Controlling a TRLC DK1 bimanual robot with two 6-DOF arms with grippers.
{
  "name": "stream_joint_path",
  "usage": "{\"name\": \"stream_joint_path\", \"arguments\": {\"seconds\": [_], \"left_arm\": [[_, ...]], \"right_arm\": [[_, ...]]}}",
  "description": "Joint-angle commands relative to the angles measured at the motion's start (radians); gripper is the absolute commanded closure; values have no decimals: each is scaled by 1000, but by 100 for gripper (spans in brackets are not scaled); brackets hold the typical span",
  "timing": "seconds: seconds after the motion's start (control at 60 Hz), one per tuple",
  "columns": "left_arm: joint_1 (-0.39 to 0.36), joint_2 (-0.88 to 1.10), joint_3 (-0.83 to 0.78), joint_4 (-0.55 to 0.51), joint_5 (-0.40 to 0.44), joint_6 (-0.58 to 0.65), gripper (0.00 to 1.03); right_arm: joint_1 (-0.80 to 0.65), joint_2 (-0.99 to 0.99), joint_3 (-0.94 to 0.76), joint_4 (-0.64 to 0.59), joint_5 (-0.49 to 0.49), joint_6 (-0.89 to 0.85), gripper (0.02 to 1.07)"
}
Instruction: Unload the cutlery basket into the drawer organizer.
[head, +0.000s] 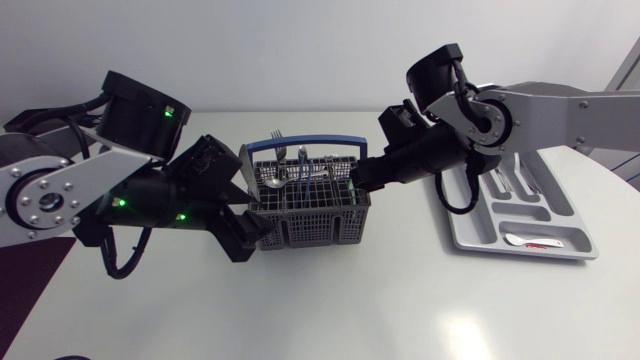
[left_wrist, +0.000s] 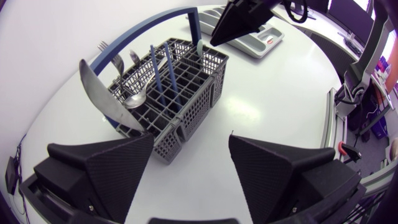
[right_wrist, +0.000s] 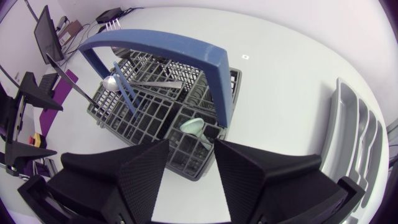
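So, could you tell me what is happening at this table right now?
Two robot arms are unloading a grey cutlery basket into a drawer organizer. The right arm holds its open jaws over the basket's end nearest the organizer, above a pale green handle, not gripping it. The left arm has its jaws open at the basket's other end, holding nothing. Forks, a spoon and a knife stand in the basket; a few pieces lie in the organizer.
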Motion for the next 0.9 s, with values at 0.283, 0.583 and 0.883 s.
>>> {"name": "stream_joint_path", "arguments": {"seconds": [0.283, 0.583, 0.883], "left_arm": [[-74, 114, 162, 15, -41, -1, 15], [-202, 370, 366, 11, -200, -24, 17], [-268, 590, 602, -44, -377, -79, 27]], "right_arm": [[-10, -100, -49, -12, 11, 34, 49], [-125, -191, -158, -7, 2, 29, 49], [-236, -255, -251, -4, -55, 11, 48]]}}
